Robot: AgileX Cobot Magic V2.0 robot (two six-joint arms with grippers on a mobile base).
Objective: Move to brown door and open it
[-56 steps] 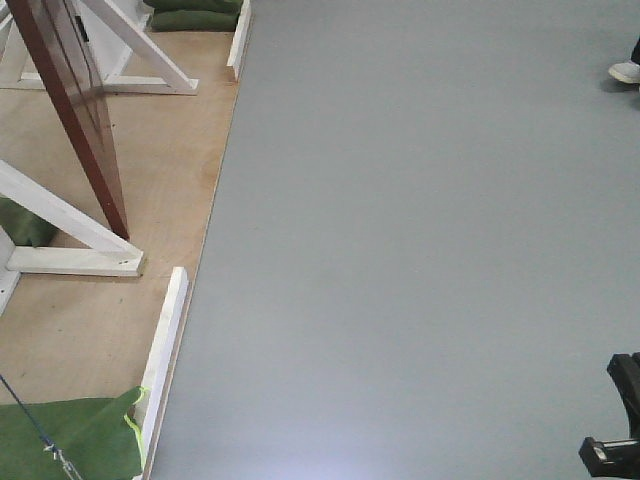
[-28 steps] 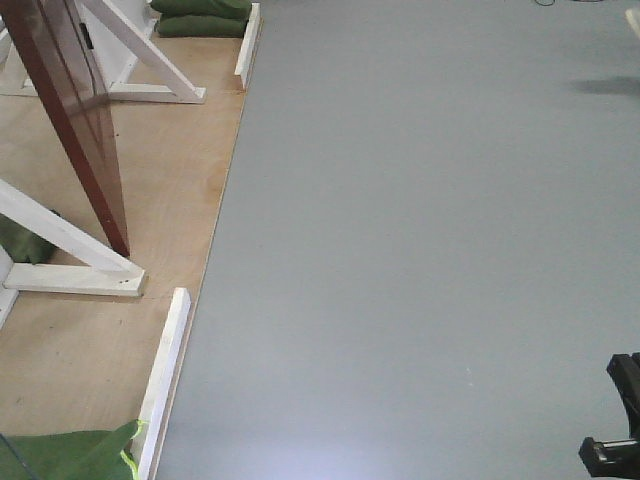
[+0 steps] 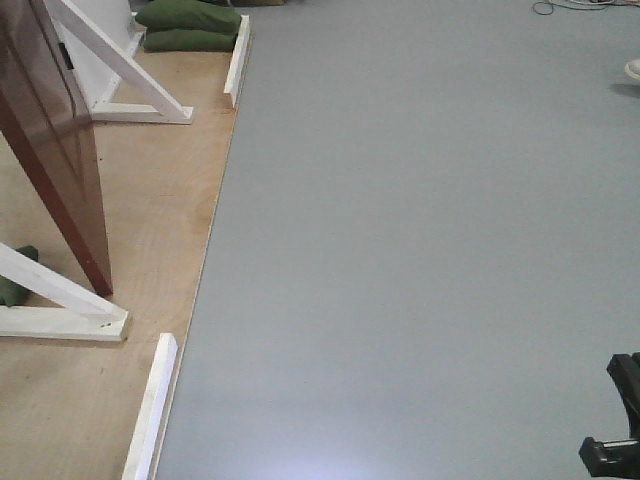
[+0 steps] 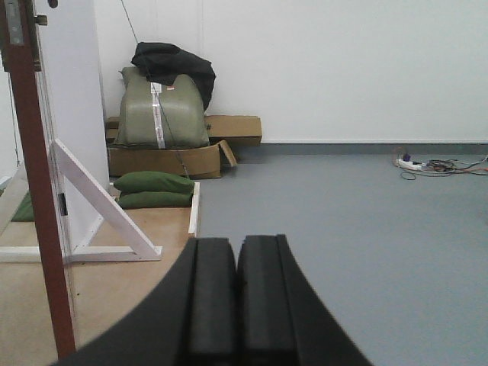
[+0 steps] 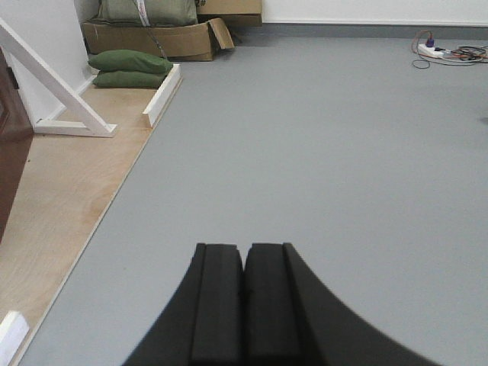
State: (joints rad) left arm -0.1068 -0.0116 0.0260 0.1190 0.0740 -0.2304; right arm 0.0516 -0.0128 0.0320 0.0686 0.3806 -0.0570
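I count one brown door (image 3: pixel 55 150) on the left, two white braces (image 3: pixel 112 58), one far and one near, and two low white rails (image 3: pixel 238 55), likewise far and near. Two green sandbags (image 3: pixel 185 15) lie stacked far left, and a third sandbag (image 3: pixel 14 288) pokes out near left. By the far wall I see two cardboard boxes (image 4: pixel 171 158), one olive bag (image 4: pixel 160 110), one black cloth (image 4: pixel 171 59) and one power strip (image 4: pixel 408 162).

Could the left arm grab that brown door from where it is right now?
Probably not yet. Nothing blocks the way, but the brown door stands off to the left of the shut left gripper, and its handle is out of view.
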